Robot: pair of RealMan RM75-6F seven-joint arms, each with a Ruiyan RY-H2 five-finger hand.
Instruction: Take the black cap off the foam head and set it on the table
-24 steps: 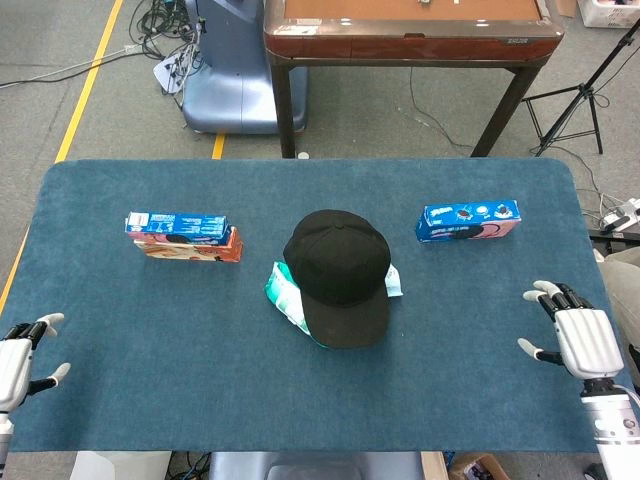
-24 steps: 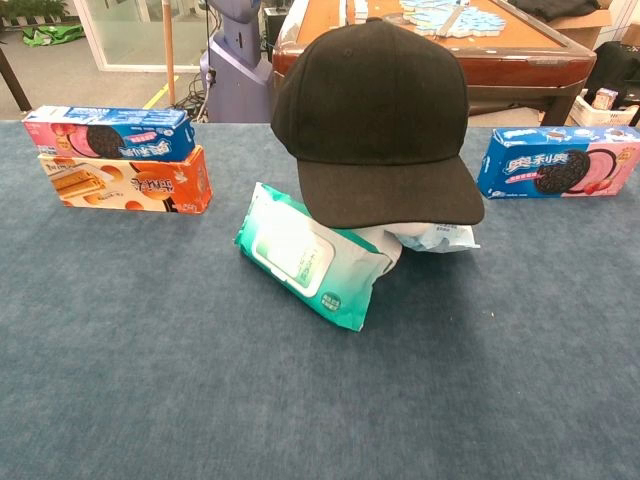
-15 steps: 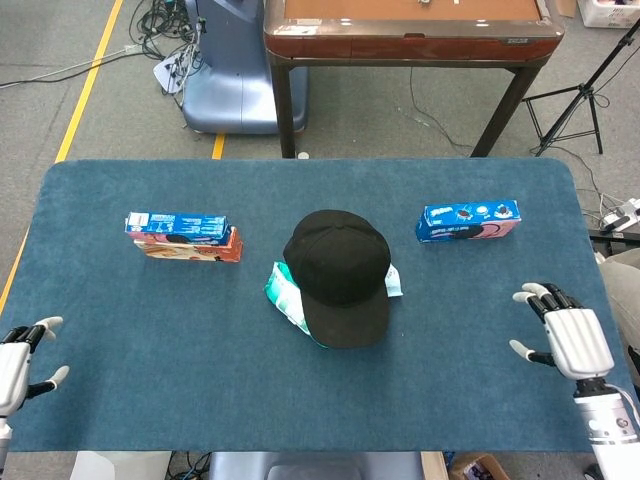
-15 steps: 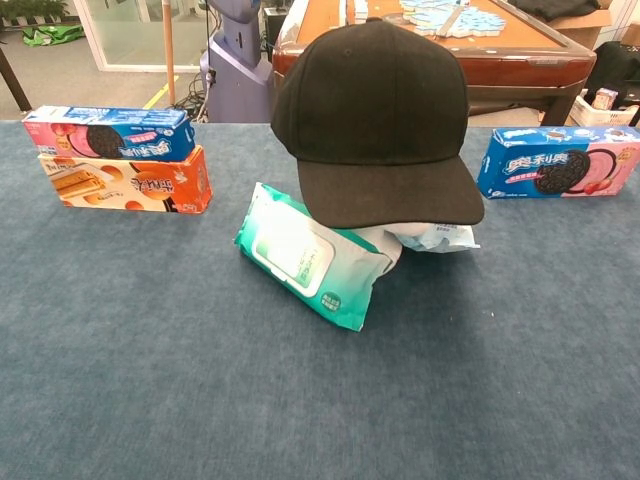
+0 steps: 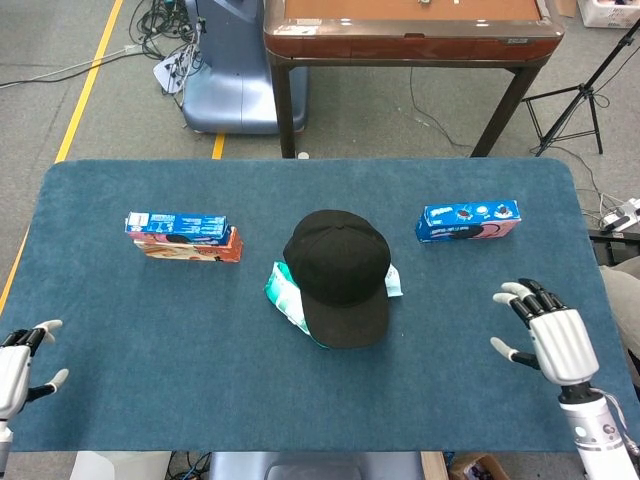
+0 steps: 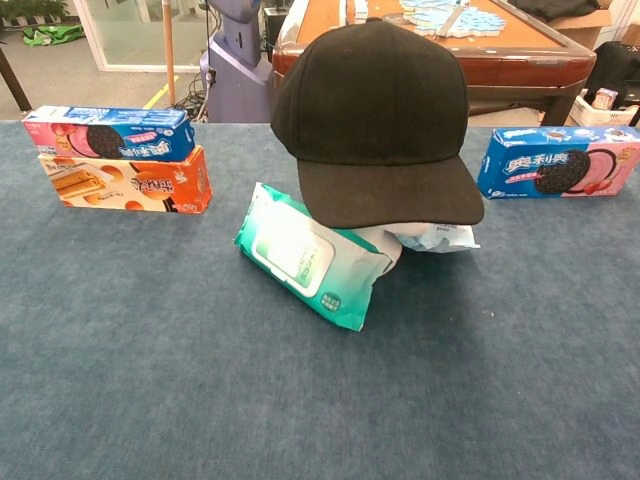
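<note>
The black cap point(image 5: 338, 275) point(image 6: 375, 125) sits in the middle of the blue table, brim toward me. It covers the foam head, which is hidden under it. My right hand point(image 5: 548, 335) hovers open over the table's right side, well to the right of the cap, fingers spread. At the lower left corner of the head view my left hand point(image 5: 18, 365) is open too, far from the cap. Neither hand appears in the chest view.
A green wet-wipes pack point(image 6: 310, 255) point(image 5: 283, 293) leans at the cap's front left. Two stacked snack boxes point(image 5: 182, 236) point(image 6: 125, 160) stand at the left, a blue cookie box point(image 5: 468, 220) point(image 6: 555, 162) at the right. A wooden table point(image 5: 410, 30) stands beyond.
My right hand has moved left, toward the cap. My left hand has not moved. The cap has not moved.
</note>
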